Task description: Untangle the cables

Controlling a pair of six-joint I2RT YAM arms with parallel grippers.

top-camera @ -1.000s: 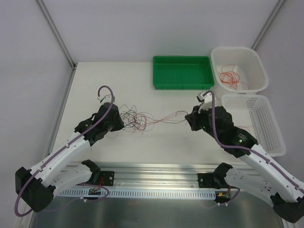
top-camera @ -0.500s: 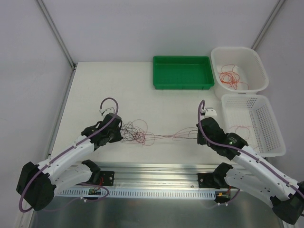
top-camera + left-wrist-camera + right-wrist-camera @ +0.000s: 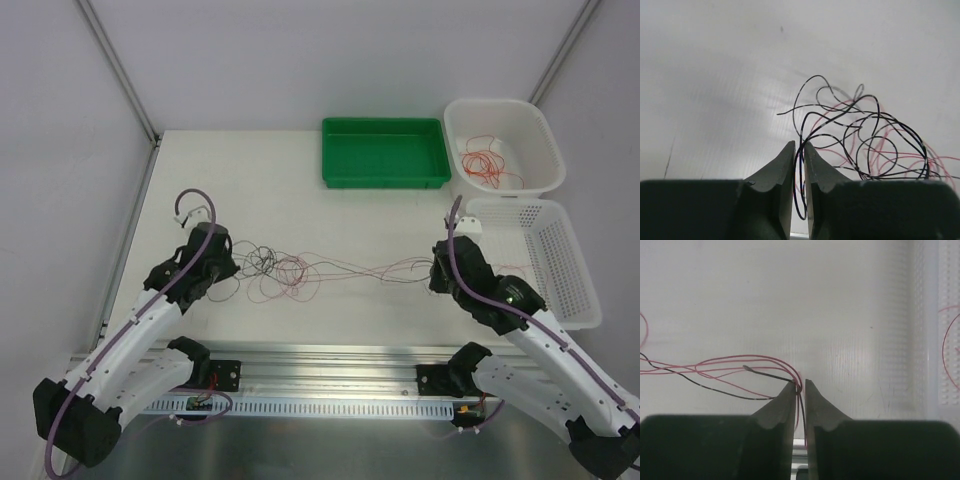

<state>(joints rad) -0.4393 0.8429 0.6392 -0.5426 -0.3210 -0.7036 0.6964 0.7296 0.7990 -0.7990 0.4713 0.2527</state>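
Since a second ago both arms have pulled outward, so the gap between them is much wider: left gripper [image 3: 799, 145] has gone further left, right gripper [image 3: 800, 382] further right, toward the mesh basket [image 3: 575, 255]

Left gripper: jaws all but closed, only a thin slit showing. One dark strand runs down through the slit and loops below the tips, so I read it as pinched.

Right gripper: jaws likewise nearly closed, clamped on a small bundle of red strands with at least one dark strand among them. A loose dark end sticks out just left of its tips.

Position of the cables [image 3: 285, 268]:
- main knot of dark and red loops lies on the table [image 3: 200, 170], just ahead and to the right of the left gripper's tips
- from the knot a few long red strands and a dark one run across to the right gripper, low over the table and only slightly slack
- compared with the earlier views, the knot looks flatter and more spread out, and the run of free strand is longer

Judgement: the pull is working, since wire is feeding out of the knot rather than dragging the whole clump along. The dark loops near the left gripper are still crossed over each other, so the untangling is only partly done.

Green tray [image 3: 383, 152] sits far ahead, between the two grippers. White tub [image 3: 497, 104], ahead of the right gripper, holds a few red loops
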